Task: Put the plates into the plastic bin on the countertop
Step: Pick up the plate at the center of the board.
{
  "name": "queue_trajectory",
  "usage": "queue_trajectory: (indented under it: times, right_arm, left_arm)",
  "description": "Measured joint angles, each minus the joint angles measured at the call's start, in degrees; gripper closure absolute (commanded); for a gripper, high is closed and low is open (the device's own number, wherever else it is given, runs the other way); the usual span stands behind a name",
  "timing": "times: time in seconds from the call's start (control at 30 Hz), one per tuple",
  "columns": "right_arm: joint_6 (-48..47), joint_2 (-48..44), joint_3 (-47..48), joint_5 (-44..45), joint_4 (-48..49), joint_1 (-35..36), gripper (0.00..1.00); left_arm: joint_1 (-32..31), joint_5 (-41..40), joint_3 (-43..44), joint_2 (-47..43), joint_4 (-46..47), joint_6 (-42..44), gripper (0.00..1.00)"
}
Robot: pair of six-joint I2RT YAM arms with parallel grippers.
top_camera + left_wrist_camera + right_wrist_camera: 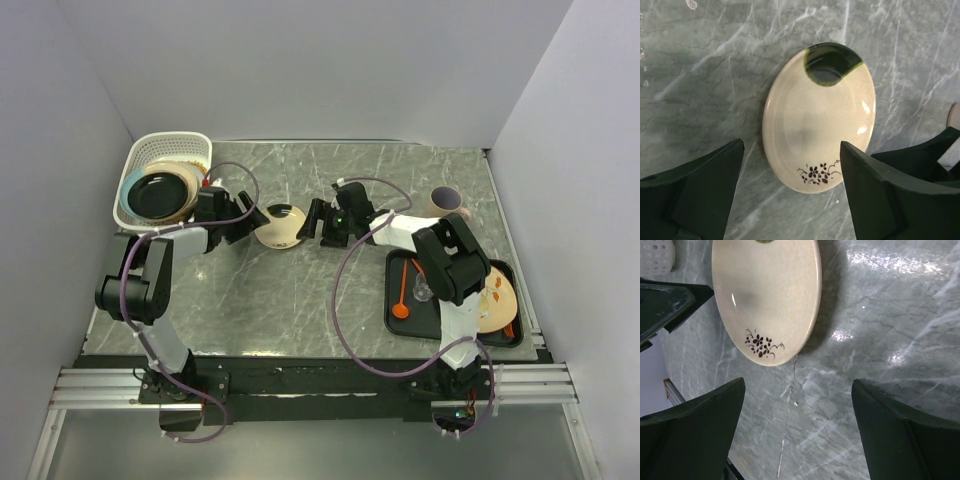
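While both arms reach in over the grey-green counter (280, 300), a cream plate (279, 226) lies flat between them, out in the middle and not in the bin. Its glaze is pale, with a dark green patch on one stretch of rim and a small dark flower sprig painted near the opposite edge.

From the plate's left comes the left tool (791, 145). Its two fingers stand wide apart, one to each side of the sprig end of the plate. It grips nothing, and I cannot tell whether either tip brushes the rim.

From the plate's right comes the right tool (799, 385), also spread wide and empty. Its tips hang over bare counter just short of the plate's sprig edge, apart from it.

Beyond the plate and to its left, in the far corner, sits the white plastic bin (170, 145) with lattice sides. It holds a stack with a dark plate (157, 195) on top and a blue-rimmed plate (128, 188) showing underneath.

Well to the plate's right, near the far edge, stands a tan cup (447, 200). Nearer than the cup, and still right of the plate, lies a black tray (400, 320) carrying an orange spoon (402, 295). A cream-and-orange plate (497, 300) rests at the tray's right side, partly hidden by the right arm.
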Motion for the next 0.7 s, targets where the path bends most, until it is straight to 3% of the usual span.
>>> queue_trajectory:
  times: [0.37,0.7]
  right_arm:
    - [-0.02,-0.35,-0.46,0.02,0.07,-0.15,0.05]
    - [0.0,-0.83,-1.2,0.04,0.44,-0.17,0.05]
  left_arm:
    - [-0.79,0.66,0.59,3.26,2.01,-0.02,0.28]
    - [-1.01,0.68,1.16,4.5,2.34,-0.09,0.41]
